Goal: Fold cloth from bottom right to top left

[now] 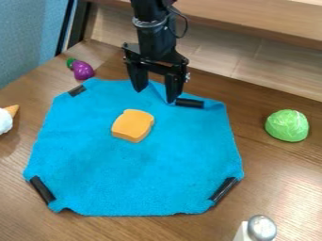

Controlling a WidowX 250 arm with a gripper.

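Cloth (132,169) lies under the gripper (155,95), whose two fingers stand spread near the cloth's far edge

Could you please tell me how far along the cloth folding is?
No fold looks done: the blue cloth lies spread out. Nothing appears in hand; the end effector is open at the cloth's top edge. The whole fold seems left: the bottom-right corner needs to reach the top left.
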